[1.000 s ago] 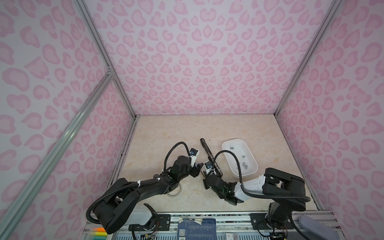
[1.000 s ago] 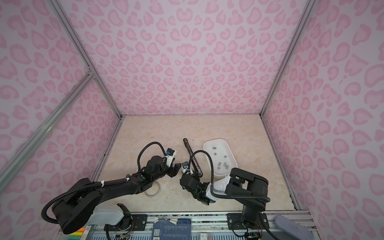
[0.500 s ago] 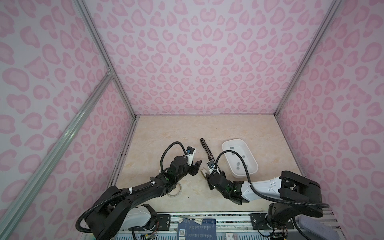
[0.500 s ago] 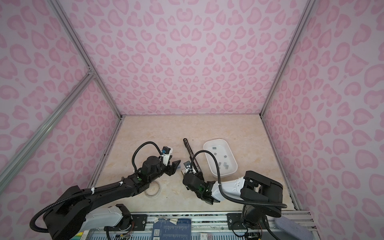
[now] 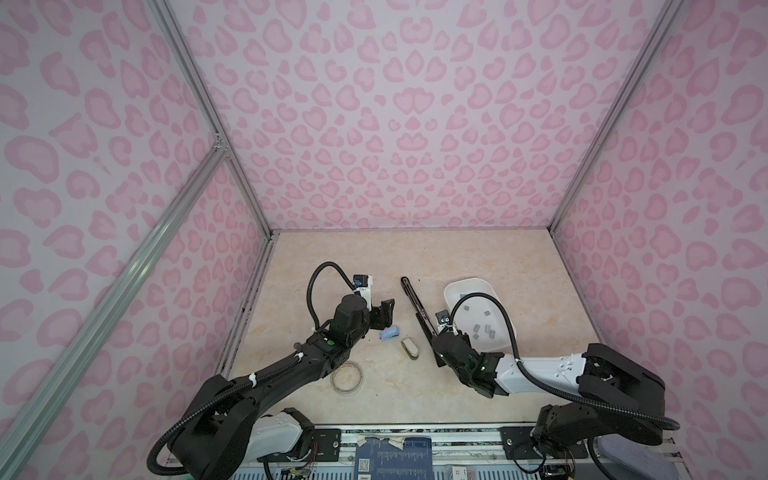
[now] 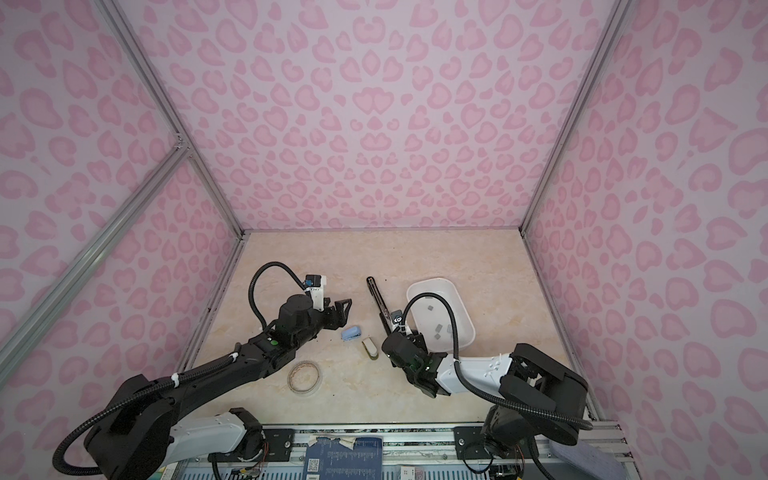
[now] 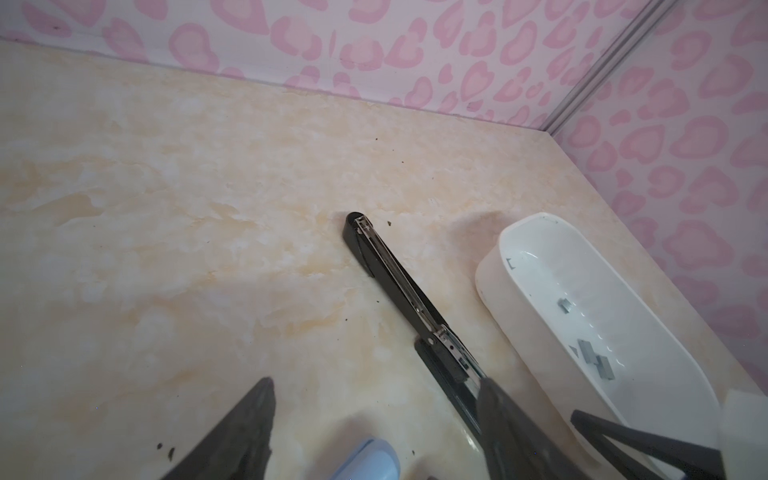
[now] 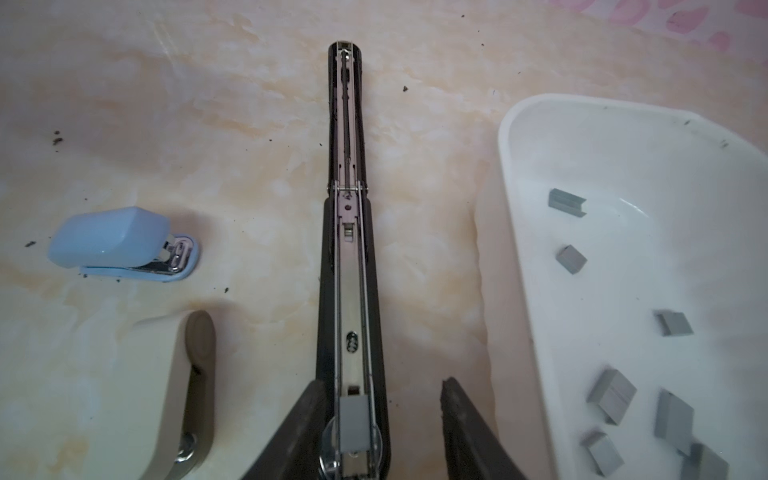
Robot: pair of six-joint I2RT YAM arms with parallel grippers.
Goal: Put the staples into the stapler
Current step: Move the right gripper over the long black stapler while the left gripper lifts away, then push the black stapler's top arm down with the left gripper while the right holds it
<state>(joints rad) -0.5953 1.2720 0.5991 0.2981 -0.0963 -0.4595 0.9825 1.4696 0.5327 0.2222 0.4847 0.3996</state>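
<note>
Both jaws of the right gripper (image 8: pixel 381 384) stand apart at the near end of the black stapler (image 8: pixel 347 266) and clamp nothing. One finger lies close along the stapler's left flank, and the other is clear of it on the right. Between them one grey staple strip (image 8: pixel 353 419) lies free in the metal channel, squared to the rails as far as the right wrist view shows.

The stapler is folded open flat, with its lid half pointing toward the far wall. Just to its right is the white tray (image 8: pixel 509 199), where the rest of the staples (image 8: pixel 613 395) are scattered. To its left are a blue mini stapler (image 8: pixel 112 239) and, nearer, a cream stapler (image 8: pixel 166 374). A tape ring (image 5: pixel 348 376) lies nearer and further left.

The left gripper (image 5: pixel 385 315) hangs with its jaws apart and empty, just left of the black stapler and close to the blue one.

The step in hand looks like coming in over the stapler's near end to close the jaws there:
- The right gripper should come straight down, not sideways, because the finger beside the flank could nudge the body and tip the strip off the rails.
- The strip should be checked to see that it straddles the rail and lies flat with neither end raised.
- For closing, the lid should be taken near its far tip and swung over slowly.
- The left gripper would do well to steady the base, which has nothing else to brace it on the smooth table.
</note>
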